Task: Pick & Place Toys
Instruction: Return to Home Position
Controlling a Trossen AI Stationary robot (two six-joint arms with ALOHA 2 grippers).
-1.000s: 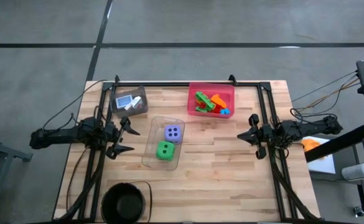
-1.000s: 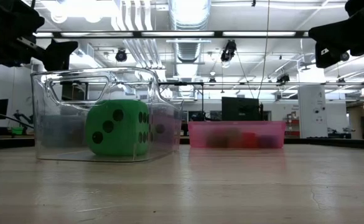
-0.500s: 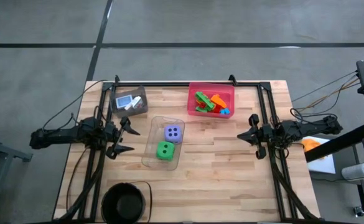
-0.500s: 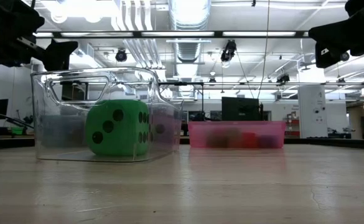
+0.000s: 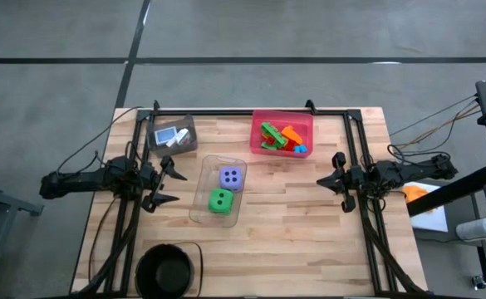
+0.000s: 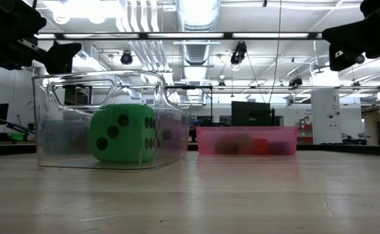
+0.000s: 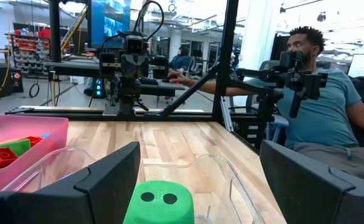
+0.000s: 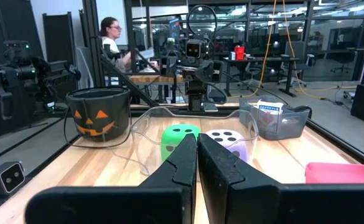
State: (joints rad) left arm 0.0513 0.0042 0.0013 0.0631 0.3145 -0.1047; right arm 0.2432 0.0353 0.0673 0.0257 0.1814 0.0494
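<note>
At the worktop's [image 5: 309,241] two sides, nothing has moved: your left hand [image 5: 179,187] waits wide and empty, your right hand [image 5: 320,180] pinched together, empty. All the bricks [image 5: 281,137] lie in the far pink bin [image 5: 282,114], both dice [image 5: 220,200] in the clear bin [image 5: 197,203]. You look finished.

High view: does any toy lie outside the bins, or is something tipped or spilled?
Nothing stands out. The green die and purple die sit in the clear bin, the bricks in the pink bin, the cards in the grey bin. The left gripper, open, and right gripper, shut, hang at either side.
</note>
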